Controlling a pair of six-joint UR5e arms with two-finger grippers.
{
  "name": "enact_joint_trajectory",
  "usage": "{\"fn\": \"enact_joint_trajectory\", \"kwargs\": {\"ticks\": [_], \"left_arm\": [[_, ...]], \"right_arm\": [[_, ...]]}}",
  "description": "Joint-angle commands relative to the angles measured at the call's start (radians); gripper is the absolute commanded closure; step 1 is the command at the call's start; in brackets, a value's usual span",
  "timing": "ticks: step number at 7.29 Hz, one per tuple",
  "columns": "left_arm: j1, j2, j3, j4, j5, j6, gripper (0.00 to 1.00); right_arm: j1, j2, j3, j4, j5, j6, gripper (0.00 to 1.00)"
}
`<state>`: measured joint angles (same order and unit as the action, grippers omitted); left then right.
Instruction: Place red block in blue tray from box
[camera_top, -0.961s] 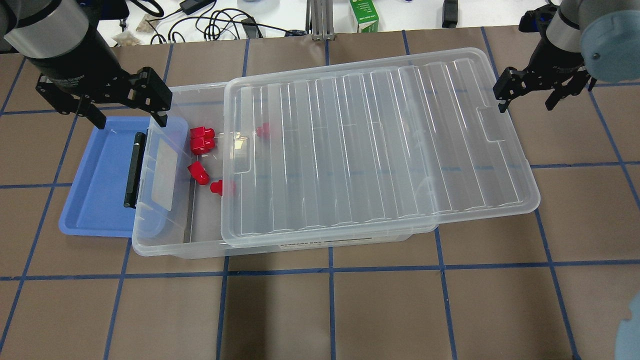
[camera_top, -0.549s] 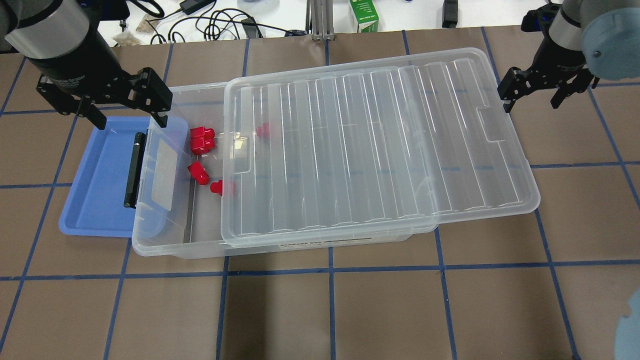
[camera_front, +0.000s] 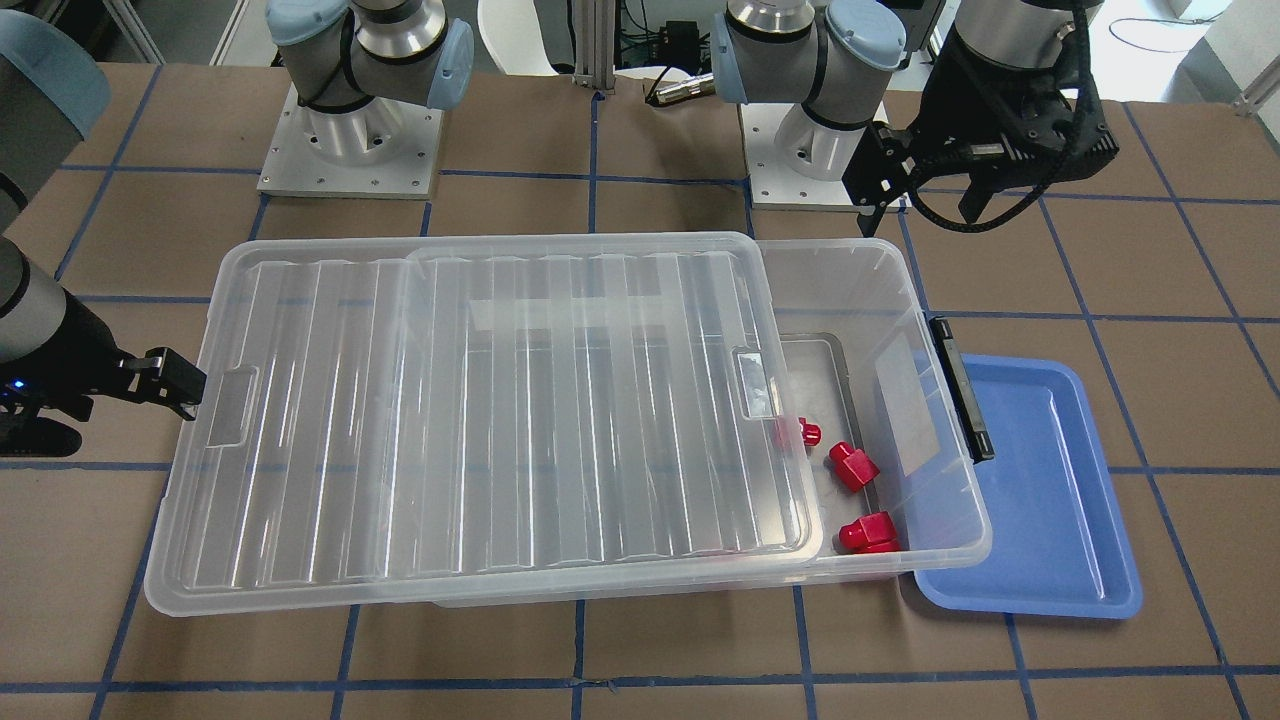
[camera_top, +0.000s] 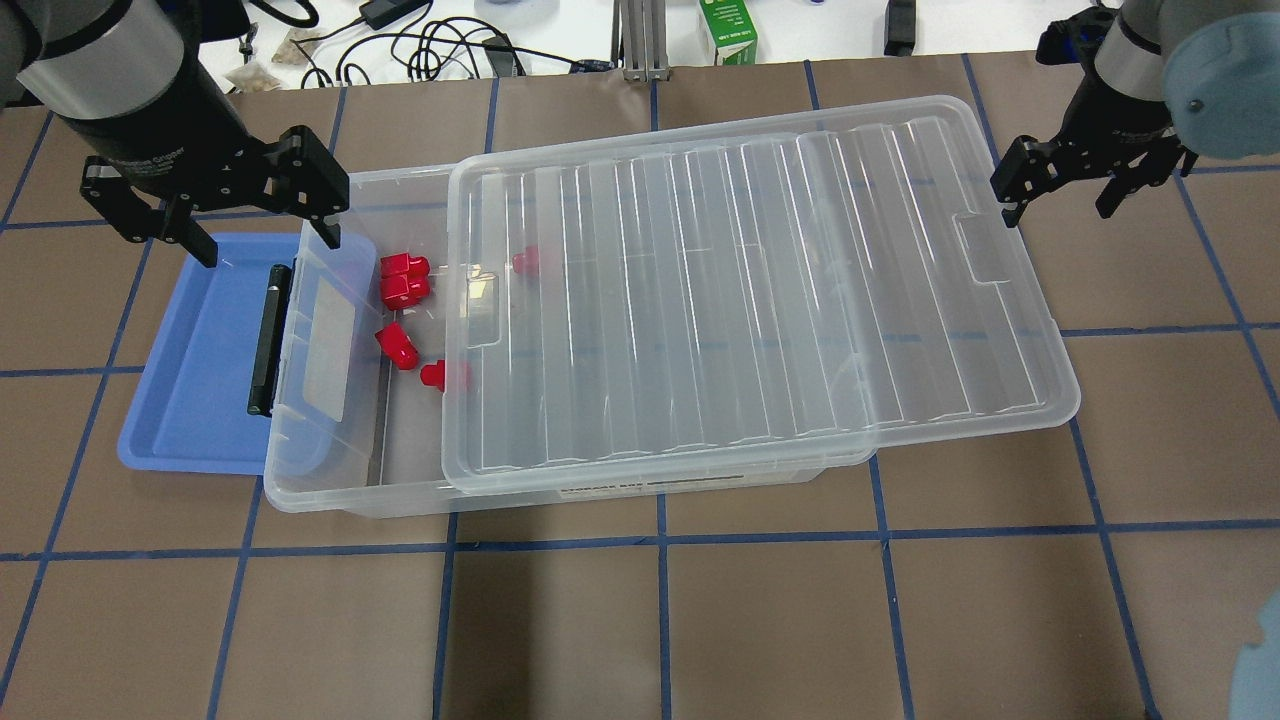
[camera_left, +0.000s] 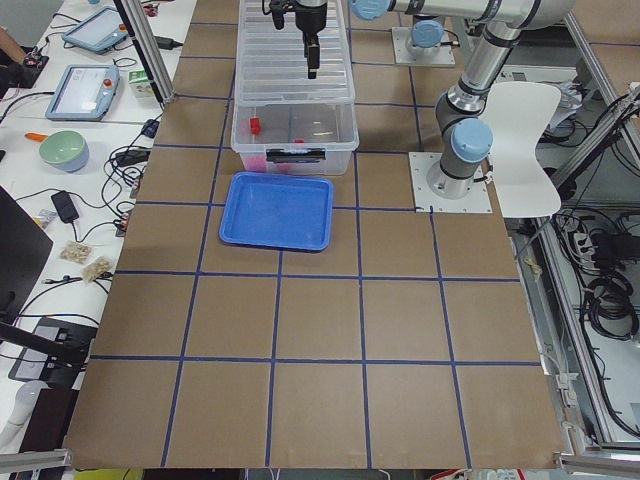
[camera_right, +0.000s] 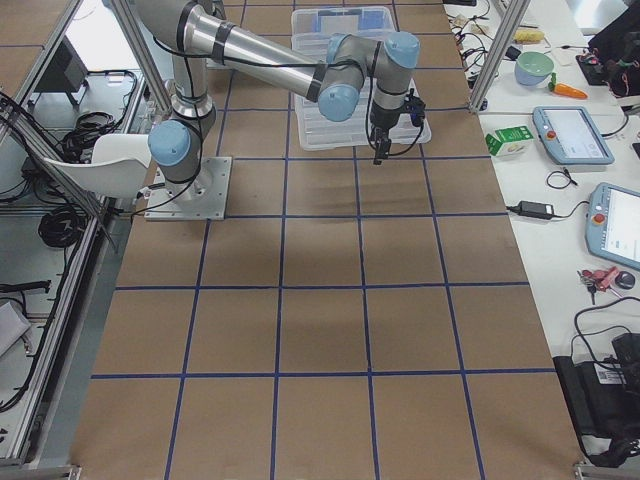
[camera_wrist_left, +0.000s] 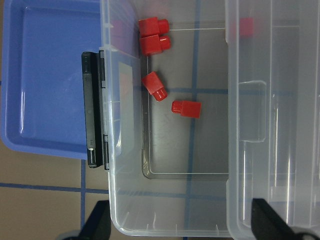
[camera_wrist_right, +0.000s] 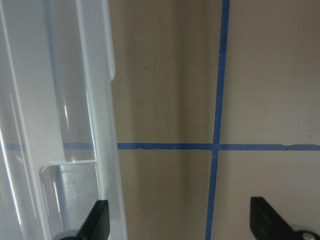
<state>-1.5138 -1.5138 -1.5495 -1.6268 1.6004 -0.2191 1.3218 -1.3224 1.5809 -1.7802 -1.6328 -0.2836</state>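
Several red blocks lie in the uncovered end of the clear box; one more shows through the ribbed lid, which is slid aside. The wrist view shows them below my left gripper. The blue tray lies partly under the box's latch end and holds nothing. My left gripper hovers open and empty over that end. My right gripper is open and empty beside the lid's far end.
A black latch hangs on the box end over the tray. Cables and a green carton lie beyond the table's far edge. Brown table with blue tape lines stretches in front of the box.
My left gripper has barely moved over the box's latch end. My right gripper has barely moved. The blocks, lid and tray have not moved.
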Motion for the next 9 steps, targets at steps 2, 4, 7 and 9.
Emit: {"fn": "enact_joint_trajectory", "kwargs": {"ticks": [2,4,7,9], "left_arm": [[0.004,-0.057,-0.097,0.051,-0.111,-0.612,0.0],[0.007,-0.071,-0.194,0.238,-0.1,-0.7,0.0],[0.006,-0.103,-0.253,0.283,-0.102,-0.792,0.0],[0.004,-0.124,-0.265,0.317,-0.106,-0.824,0.0]], "right_arm": [[-0.003,0.018,0.01,0.008,0.002,-0.008,0.0],[-0.006,0.034,0.002,0.001,0.002,-0.023,0.0],[-0.027,0.034,-0.002,-0.007,-0.015,-0.065,0.0],[-0.058,0.034,-0.002,-0.005,-0.012,-0.066,0.0]]}}
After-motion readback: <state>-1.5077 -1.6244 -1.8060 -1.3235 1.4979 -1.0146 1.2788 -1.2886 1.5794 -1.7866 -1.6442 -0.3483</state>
